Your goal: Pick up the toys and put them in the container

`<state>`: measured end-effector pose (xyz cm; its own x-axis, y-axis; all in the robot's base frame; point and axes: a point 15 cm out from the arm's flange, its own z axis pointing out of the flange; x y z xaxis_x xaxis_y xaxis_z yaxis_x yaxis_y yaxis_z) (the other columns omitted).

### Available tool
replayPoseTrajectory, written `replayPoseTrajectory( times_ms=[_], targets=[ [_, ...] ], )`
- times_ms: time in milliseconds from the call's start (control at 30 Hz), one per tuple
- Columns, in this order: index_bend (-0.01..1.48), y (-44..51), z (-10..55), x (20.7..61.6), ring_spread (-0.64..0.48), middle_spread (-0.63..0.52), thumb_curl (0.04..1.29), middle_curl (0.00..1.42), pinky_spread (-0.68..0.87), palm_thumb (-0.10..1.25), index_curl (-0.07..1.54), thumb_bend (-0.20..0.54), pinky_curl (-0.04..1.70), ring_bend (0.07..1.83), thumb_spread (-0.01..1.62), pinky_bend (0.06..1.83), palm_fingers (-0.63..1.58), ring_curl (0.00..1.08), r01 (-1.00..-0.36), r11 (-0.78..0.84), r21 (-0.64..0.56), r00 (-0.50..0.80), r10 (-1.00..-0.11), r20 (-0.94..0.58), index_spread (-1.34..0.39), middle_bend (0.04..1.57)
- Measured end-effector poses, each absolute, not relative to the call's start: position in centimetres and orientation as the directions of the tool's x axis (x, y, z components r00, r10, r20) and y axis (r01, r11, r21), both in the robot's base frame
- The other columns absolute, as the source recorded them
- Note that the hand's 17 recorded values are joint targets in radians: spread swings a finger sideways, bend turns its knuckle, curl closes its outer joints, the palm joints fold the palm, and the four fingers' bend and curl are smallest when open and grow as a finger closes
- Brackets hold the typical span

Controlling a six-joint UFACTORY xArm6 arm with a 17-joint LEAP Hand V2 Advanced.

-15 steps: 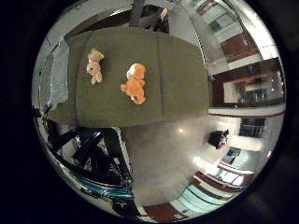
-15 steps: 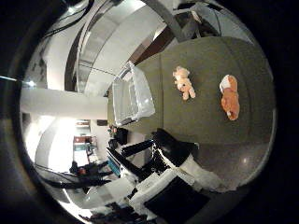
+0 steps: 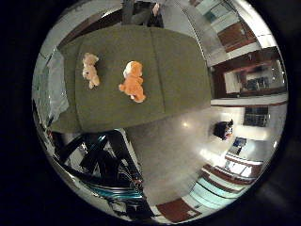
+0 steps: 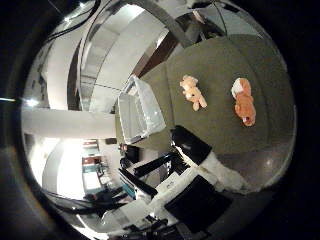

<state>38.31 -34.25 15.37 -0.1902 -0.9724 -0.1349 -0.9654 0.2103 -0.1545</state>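
Observation:
Two plush toys lie apart on a green table [image 3: 178, 70]: a small tan teddy bear [image 3: 89, 70] and an orange and white plush animal [image 3: 133, 82]. A clear plastic container [image 4: 140, 110] stands at the table's end, closest to the tan bear, and looks empty. My hand [image 4: 210, 170] hangs high above and off the table's long edge, far from both toys. White and black parts of it reach into the thumb side view. Its fingers look relaxed and hold nothing.
Below the table's near edge stand dark frame legs with teal parts [image 3: 103, 160]. A glossy floor [image 3: 188, 155] spreads beside the table. A small dark object [image 3: 223, 129] sits on that floor, far from the table.
Both views have shifted only slightly. The toys and the container lie where they were.

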Motion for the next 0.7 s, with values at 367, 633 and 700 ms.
replayPoseTrajectory(
  times_ms=[367,633,700],
  targets=[
    [0.15,-36.2,12.9,40.5,0.22,0.23,0.33,0.33,0.34,0.58,0.27,-0.027,0.07,0.36,1.08,0.62,0.14,0.27,-0.904,0.412,-0.115,-0.390,-0.904,-0.175,-0.12,0.21],
    [0.16,-38.9,7.4,42.5,0.26,0.26,0.34,0.33,0.35,0.57,0.26,-0.023,0.08,0.38,1.08,0.64,0.06,0.26,-0.857,0.508,-0.087,-0.489,-0.854,-0.178,-0.08,0.21],
    [0.16,-39.6,5.7,42.9,0.26,0.26,0.33,0.33,0.35,0.56,0.27,-0.026,0.08,0.39,1.08,0.64,0.06,0.26,-0.847,0.525,-0.081,-0.505,-0.844,-0.180,-0.08,0.21]
  ],
)
